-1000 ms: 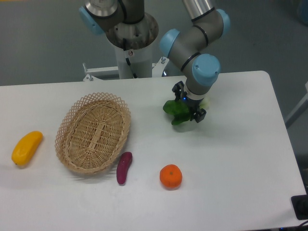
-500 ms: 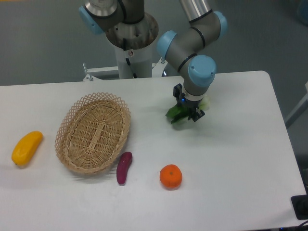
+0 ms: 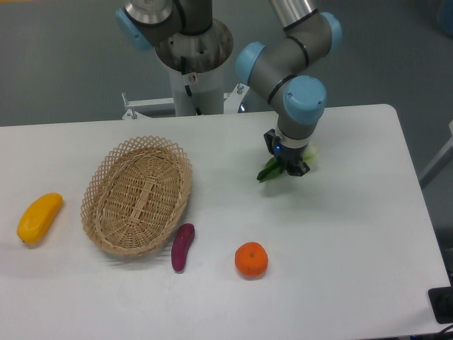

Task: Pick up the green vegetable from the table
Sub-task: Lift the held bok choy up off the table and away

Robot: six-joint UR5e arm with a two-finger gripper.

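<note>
White table (image 3: 354, 234) fills the view, grey floor behind it, and my arm reaches down over its far right part. Under my wrist lies the bok choy (image 3: 270, 171): only a sliver of dark leaf shows to the left of my gripper (image 3: 289, 166), and a pale bit of stalk pokes out on the right. A second ago far more leaf was showing, a broad green clump left of the gripper; now my gripper has been closing and less of it shows, and what leaf remains looks pulled in tight. My gripper sits right over the vegetable, and I judge it is closing on it or already clenched. The bok choy seems to rest on the table, not lifted, well right of the basket (image 3: 138, 195).

Going by the basket: the eggplant (image 3: 182, 246) lies just off its lower right edge, the orange (image 3: 251, 259) further right of that, and the yellow fruit (image 3: 39, 217) is off to its left. None has moved. If the grip holds, lifting comes next.
</note>
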